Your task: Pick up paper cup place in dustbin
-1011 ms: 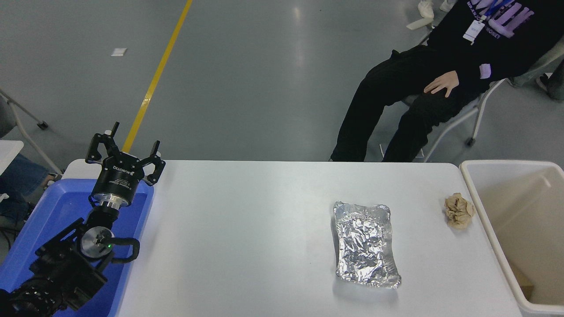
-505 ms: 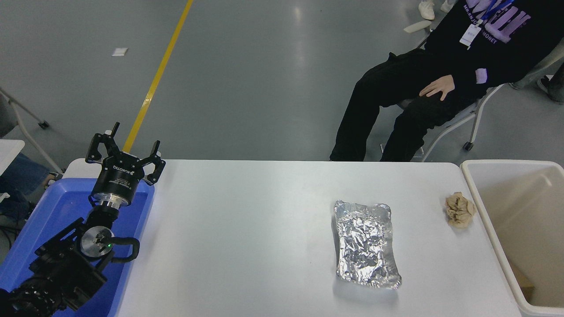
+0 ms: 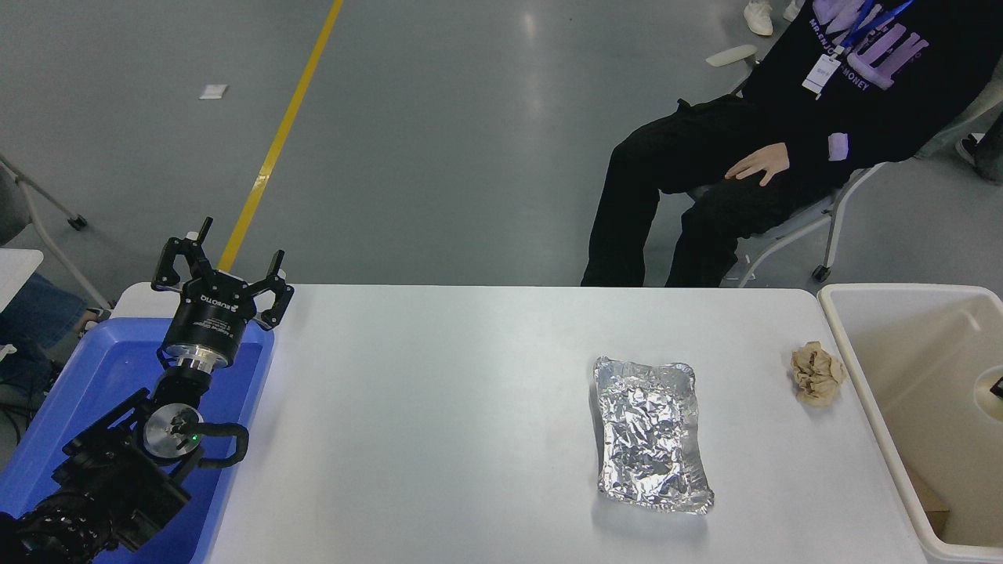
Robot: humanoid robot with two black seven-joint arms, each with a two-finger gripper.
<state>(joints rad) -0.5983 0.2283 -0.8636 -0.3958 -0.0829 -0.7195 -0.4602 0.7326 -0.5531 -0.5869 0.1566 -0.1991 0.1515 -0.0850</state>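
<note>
The paper cup (image 3: 986, 392) shows only as a white rounded sliver at the picture's right edge, over the beige inside of the dustbin (image 3: 862, 376). A small black piece of my right gripper (image 3: 997, 386) sits against the cup at the very edge and appears shut on it; the rest of the arm is out of view. The dustbin stands off the table's right end. My left gripper (image 3: 222, 270) is parked open and empty at the lower left, above the blue tub.
A crumpled silver foil tray (image 3: 649, 435) lies right of the table's middle. A crumpled brown paper ball (image 3: 816, 373) lies near the dustbin's rim. The blue tub (image 3: 94, 376) is at the left end. A person sits on a chair beyond the far right edge.
The paper cup and a bit of my right gripper have come into view at the right edge over the dustbin. The seated person has shifted left. The left arm has not moved.
</note>
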